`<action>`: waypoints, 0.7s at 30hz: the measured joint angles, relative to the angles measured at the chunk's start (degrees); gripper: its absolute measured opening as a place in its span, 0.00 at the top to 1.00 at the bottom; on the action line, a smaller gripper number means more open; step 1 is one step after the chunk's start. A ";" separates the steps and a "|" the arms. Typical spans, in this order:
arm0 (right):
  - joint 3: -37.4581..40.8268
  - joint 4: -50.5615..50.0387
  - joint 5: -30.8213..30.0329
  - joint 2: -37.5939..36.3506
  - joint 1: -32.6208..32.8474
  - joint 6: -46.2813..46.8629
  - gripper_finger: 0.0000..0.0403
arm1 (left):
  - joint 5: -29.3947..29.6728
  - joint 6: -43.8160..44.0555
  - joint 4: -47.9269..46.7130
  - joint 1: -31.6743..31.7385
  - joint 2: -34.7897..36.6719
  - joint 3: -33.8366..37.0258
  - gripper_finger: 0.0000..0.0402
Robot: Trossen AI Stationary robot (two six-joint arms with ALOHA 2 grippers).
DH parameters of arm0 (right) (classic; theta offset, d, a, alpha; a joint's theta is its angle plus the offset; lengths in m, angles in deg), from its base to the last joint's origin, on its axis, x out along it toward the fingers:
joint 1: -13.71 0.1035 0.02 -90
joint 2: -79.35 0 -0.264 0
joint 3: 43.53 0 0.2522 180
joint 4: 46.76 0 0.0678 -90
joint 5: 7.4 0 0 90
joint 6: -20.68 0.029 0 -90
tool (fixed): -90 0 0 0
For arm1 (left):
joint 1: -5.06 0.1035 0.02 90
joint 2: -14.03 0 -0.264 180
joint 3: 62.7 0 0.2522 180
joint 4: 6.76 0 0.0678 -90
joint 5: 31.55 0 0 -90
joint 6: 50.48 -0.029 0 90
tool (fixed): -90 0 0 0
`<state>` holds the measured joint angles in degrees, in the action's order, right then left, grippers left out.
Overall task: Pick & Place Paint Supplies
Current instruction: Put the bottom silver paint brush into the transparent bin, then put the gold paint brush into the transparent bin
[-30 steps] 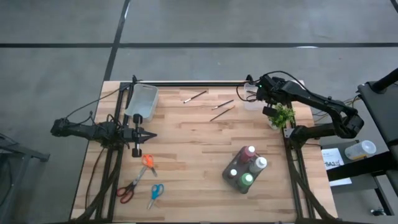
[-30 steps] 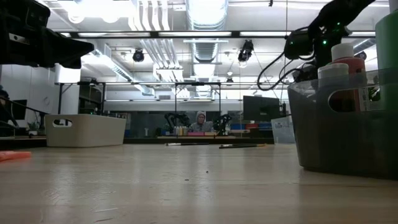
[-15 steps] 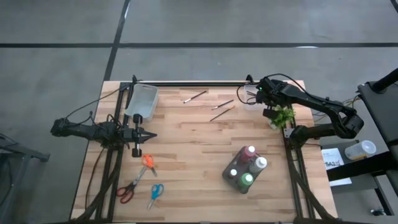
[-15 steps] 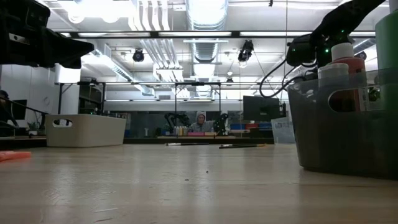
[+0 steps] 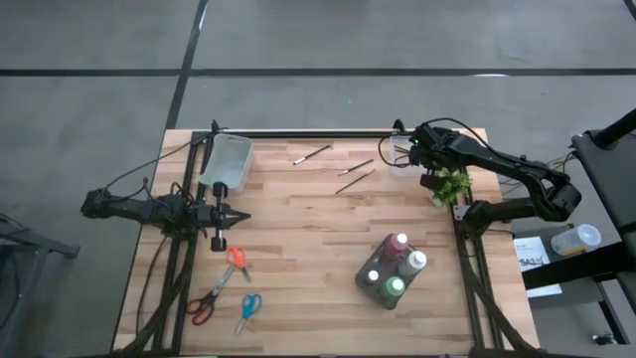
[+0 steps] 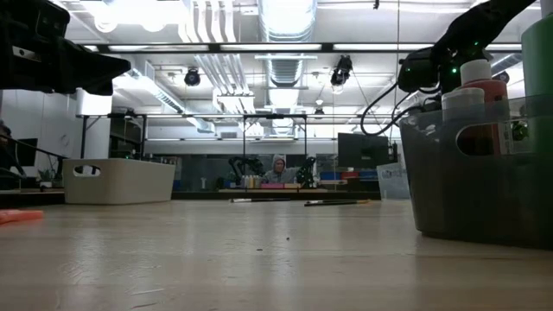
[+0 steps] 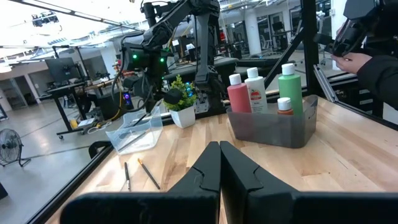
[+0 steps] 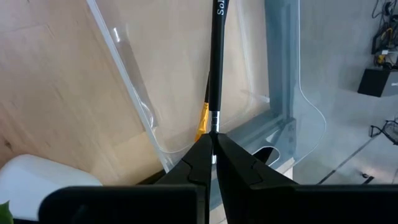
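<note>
Right end effector (image 8: pixel 213 146): you see it over the far right corner of the surface (image 5: pixel 298 259), above a clear tray (image 8: pixel 186 93), fingers pinched together on a dark paintbrush (image 8: pixel 216 68) that points down into the tray.
Left end effector (image 7: pixel 219 163): fingers together, nothing between them; it hangs over the left side of the surface, just beside the white bin (image 5: pixel 228 163).
Loose paintbrushes: you see three lying on the far middle of the surface, one pale-tipped (image 5: pixel 311 154), one shorter (image 5: pixel 355 167), one longer (image 5: pixel 355 181), all well apart from both arms.
Paint bottles: four stand upright in a dark grey caddy (image 5: pixel 388 273) on the near right of the surface: red (image 5: pixel 399 244), white (image 5: pixel 415 262), green (image 5: pixel 395 288) and a small one (image 5: pixel 374 277).
Potted plant (image 5: pixel 449 186): at the right edge, near the right arm.
Scissors: orange (image 5: pixel 237 259), red (image 5: pixel 202 306) and blue (image 5: pixel 247 307) pairs lie on the near left.
Room: a person sits far behind the surface in the low view (image 6: pixel 278 168); a dark sleeve (image 7: pixel 379 71) shows in the left wrist view.
</note>
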<state>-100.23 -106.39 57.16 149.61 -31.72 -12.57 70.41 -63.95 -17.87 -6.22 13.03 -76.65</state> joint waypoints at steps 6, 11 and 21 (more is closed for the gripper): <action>0.00 0.00 -0.01 0.00 0.03 0.06 0.89 | 0.00 0.00 0.00 0.00 0.01 0.00 1.00; 0.00 0.22 -0.03 0.00 0.04 2.46 0.73 | 0.00 0.00 -0.02 0.00 0.02 0.00 1.00; -0.45 1.02 -0.61 -0.13 0.04 2.62 0.67 | 0.00 0.00 0.00 0.01 0.01 0.00 1.00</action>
<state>-100.68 -105.37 56.55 149.48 -31.68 -9.95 70.41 -63.95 -17.87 -6.21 13.05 -76.65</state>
